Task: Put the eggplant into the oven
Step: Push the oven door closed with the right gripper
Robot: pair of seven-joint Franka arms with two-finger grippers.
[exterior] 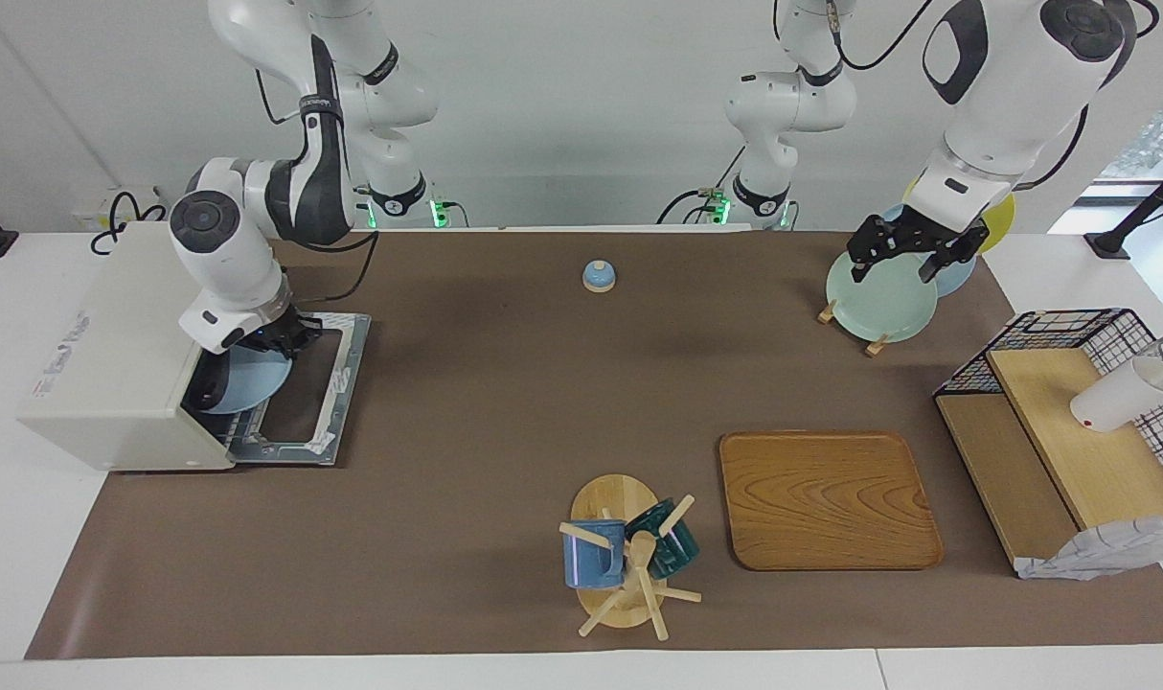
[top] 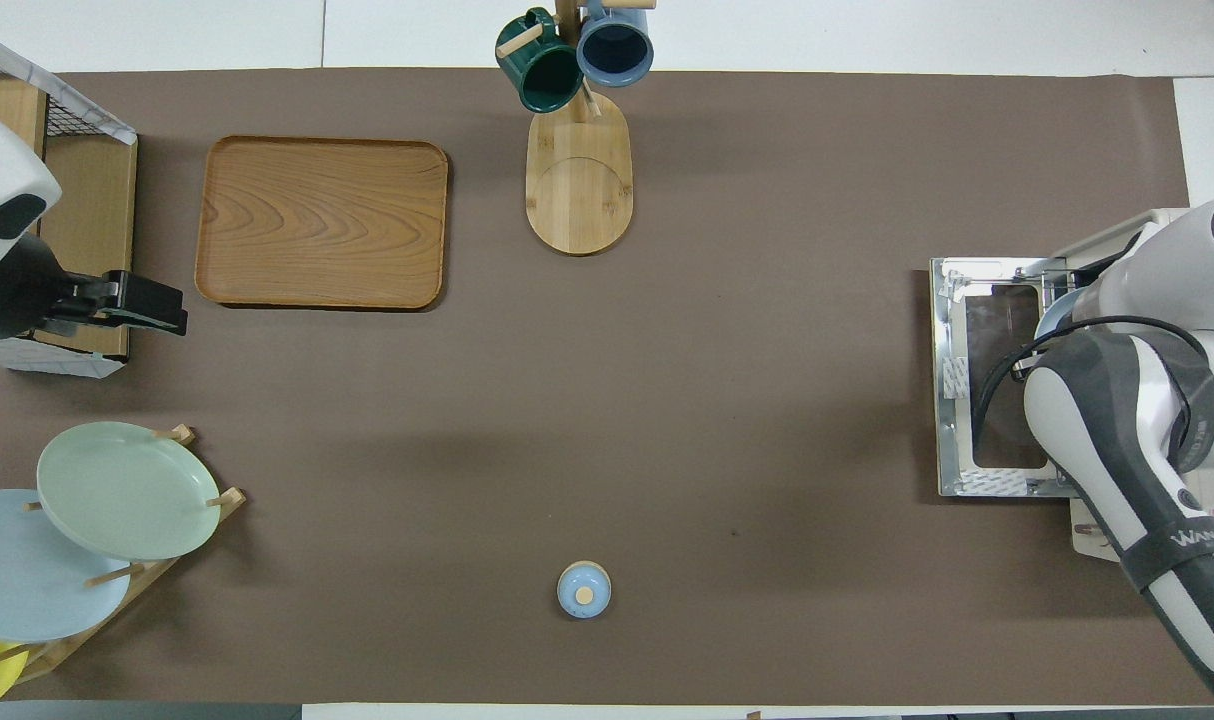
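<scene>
Oven (exterior: 112,355) door (exterior: 299,388) down. Right hand (exterior: 273,337) at oven mouth above blue plate (exterior: 241,381), grip unreadable. Left hand (exterior: 912,247) open, waiting over plate rack (exterior: 874,340). Eggplant partly visible on the plate.

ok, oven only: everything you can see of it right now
The oven is a boxy off-white appliance at the right arm's end of the table, partly on the brown mat. Its door, metal-framed with a dark glass pane, is folded down flat onto the mat. A light blue plate sits in the opening, partly inside. The right gripper is at the mouth, over the plate; contact can't be told. Part of the dark eggplant shows on the plate.
</scene>
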